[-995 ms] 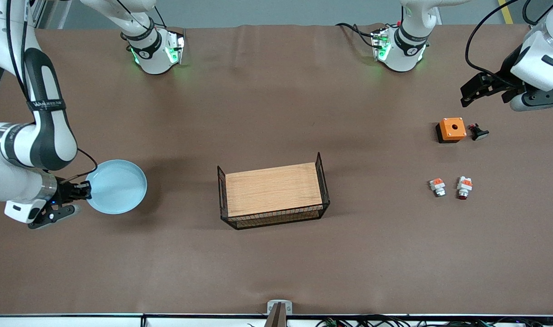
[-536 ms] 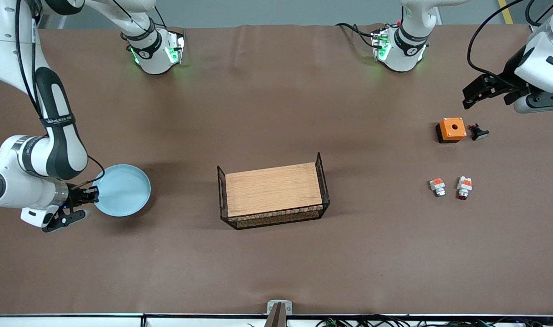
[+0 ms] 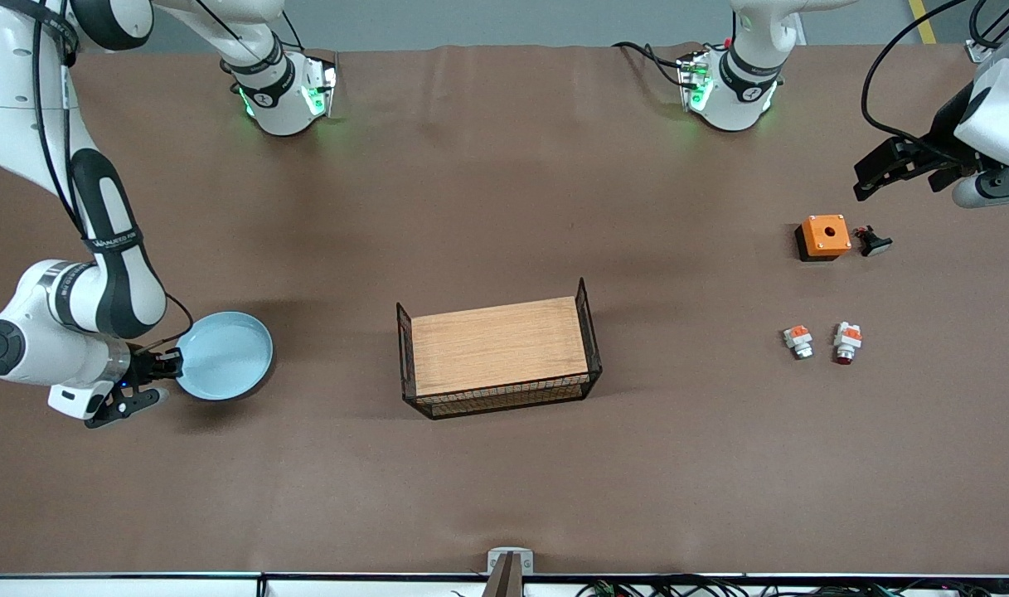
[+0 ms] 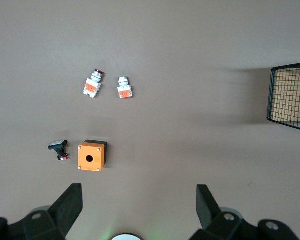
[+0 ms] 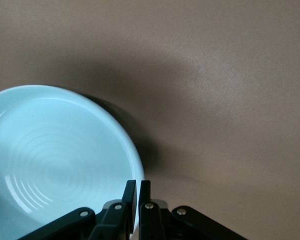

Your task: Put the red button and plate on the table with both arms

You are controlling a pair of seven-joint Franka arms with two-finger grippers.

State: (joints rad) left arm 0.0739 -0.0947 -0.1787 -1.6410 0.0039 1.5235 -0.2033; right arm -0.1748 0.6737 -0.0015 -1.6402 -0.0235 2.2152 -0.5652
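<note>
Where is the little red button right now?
The red button lies on the table toward the left arm's end, beside the silver-capped part, nearer the front camera than the orange box.

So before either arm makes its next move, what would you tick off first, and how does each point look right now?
1. Right claw gripping the plate by its rim: ok, fingers pinched shut on the edge.
2. Plate resting flat on the table: cannot tell; it looks tilted, with a shadow beneath.
3. Left claw ready to grasp: ok, open and holding nothing.
4. Left claw over the red button: not ok; it hangs over the table past the orange box.
5. Red button free to pick: ok, it lies apart from the silver-capped part.
6. Wooden board out of both arms' way: ok.
</note>
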